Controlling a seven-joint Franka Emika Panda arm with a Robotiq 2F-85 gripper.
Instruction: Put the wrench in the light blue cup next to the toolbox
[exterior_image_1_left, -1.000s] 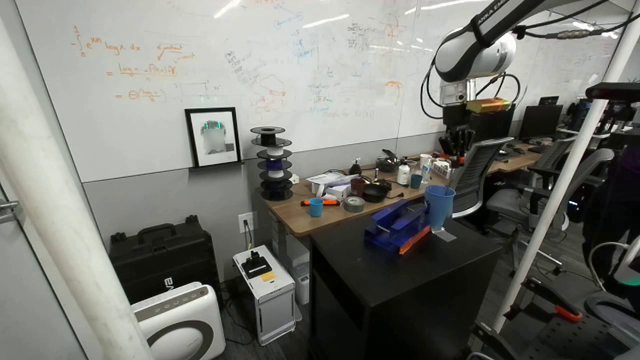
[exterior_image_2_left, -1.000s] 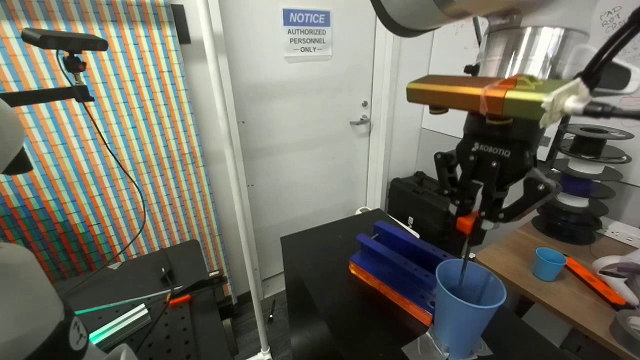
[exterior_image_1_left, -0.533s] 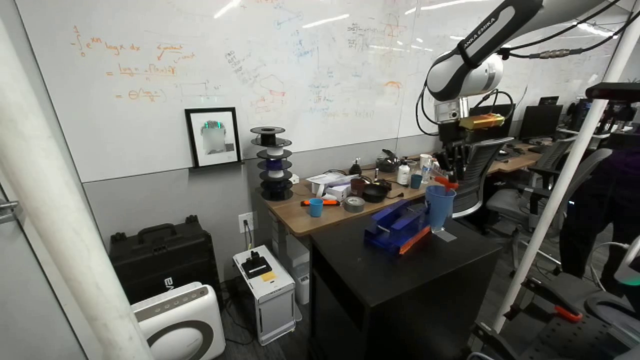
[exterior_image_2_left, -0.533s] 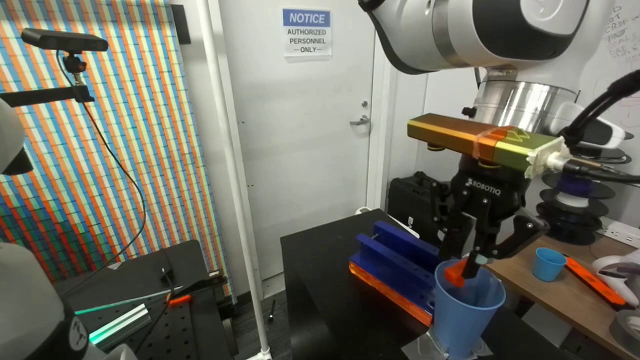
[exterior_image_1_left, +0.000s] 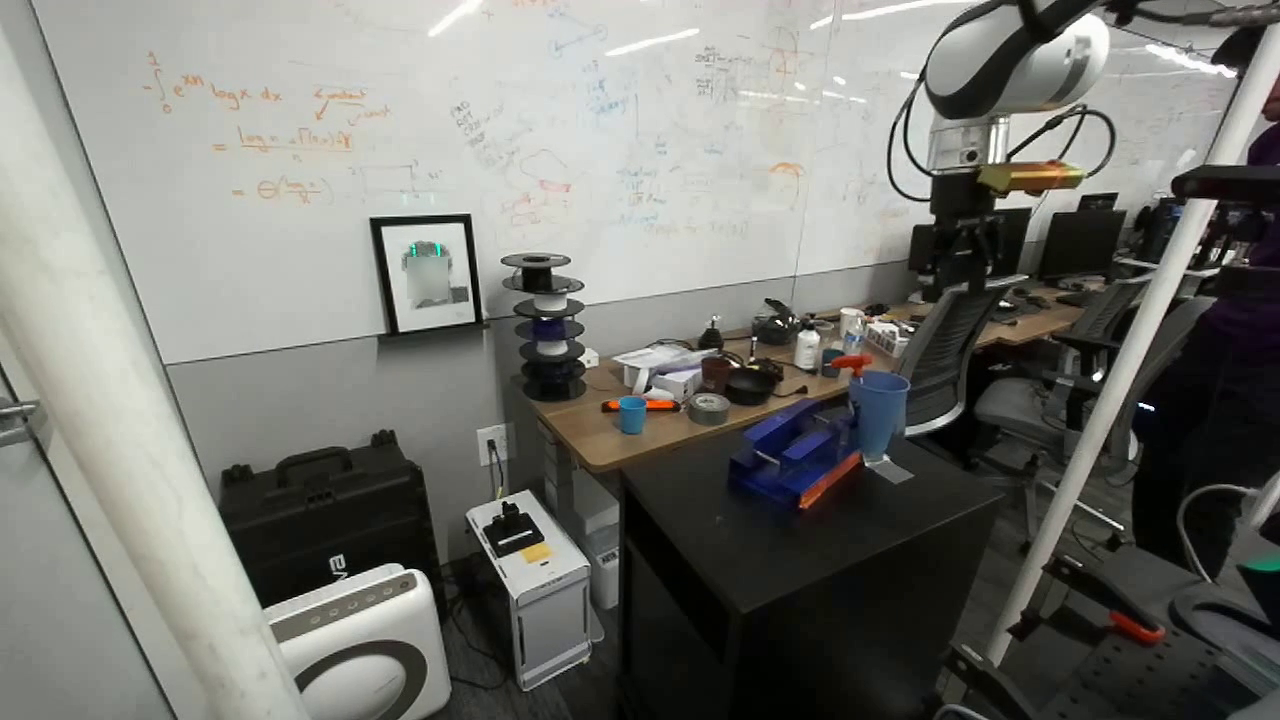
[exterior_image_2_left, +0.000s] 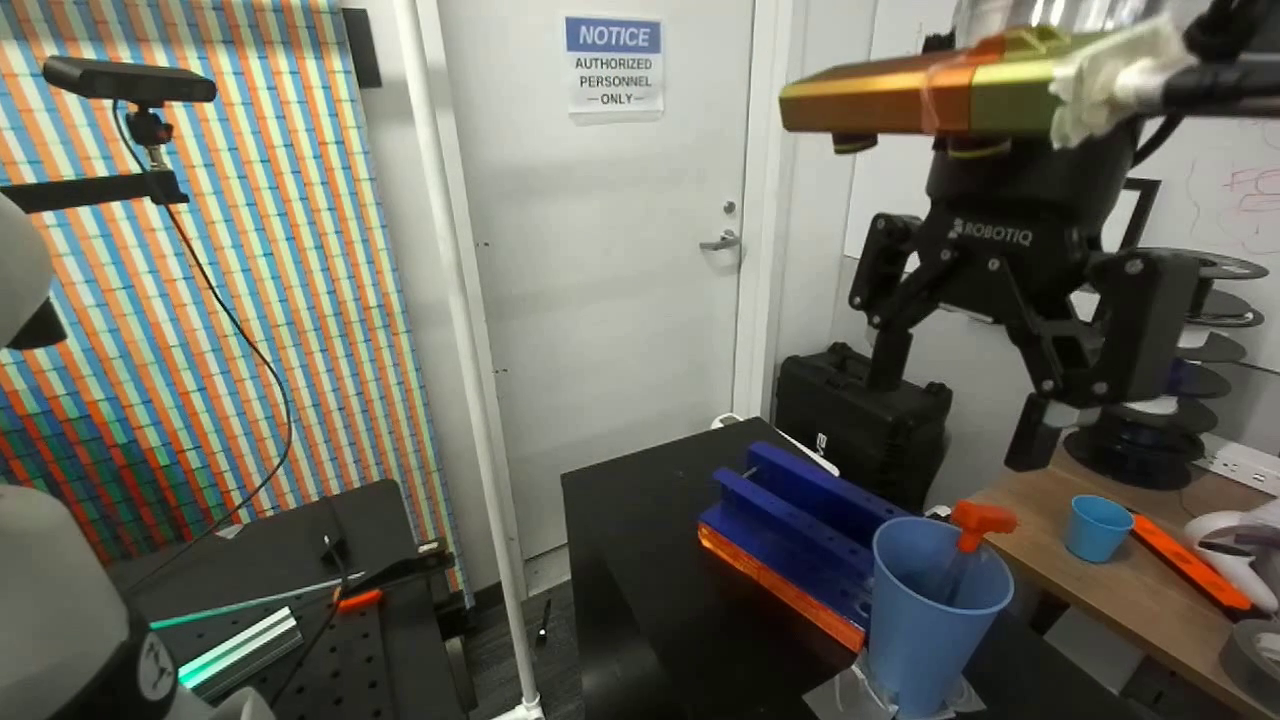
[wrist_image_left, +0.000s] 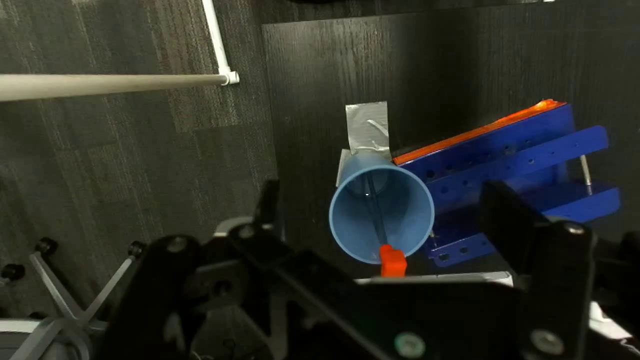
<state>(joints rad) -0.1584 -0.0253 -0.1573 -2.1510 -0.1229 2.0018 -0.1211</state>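
In an exterior view we note a white housing (exterior_image_2_left: 60, 600), cut off by the left edge; we cannot tell what it belongs to. The black cabinet (exterior_image_2_left: 640, 530) comes next, its lower part running out of the picture. On its top sits the dark blue toolbox (exterior_image_2_left: 790, 535), its right end partly hidden behind the light blue cup (exterior_image_2_left: 930, 640). The cup stands upright just beside it; whether the two touch, we cannot tell. Silver tape (exterior_image_2_left: 842, 696) at the cup's foot is cut off by the bottom edge. The wrench (exterior_image_2_left: 976, 522) is in the cup, tilted, orange handle above the rim, most of the shaft hidden by the front wall. In the wrist view we trace the dark shaft downward inside, its tip hard to make out.

The gripper (exterior_image_2_left: 958, 425) hangs higher, its fingers (exterior_image_2_left: 1030, 440) spread wide, clear of the handle in both exterior views. In the wrist view they show dark and blurred, the cup seen between them, and one covers part of the toolbox. The arm (exterior_image_1_left: 1020, 72) is cut off by the top edge. Farther right, on the brown desk (exterior_image_2_left: 1140, 590), we record a small blue cup (exterior_image_2_left: 1095, 530), and a gray tape roll (exterior_image_2_left: 1248, 682) cut off by the right edge.
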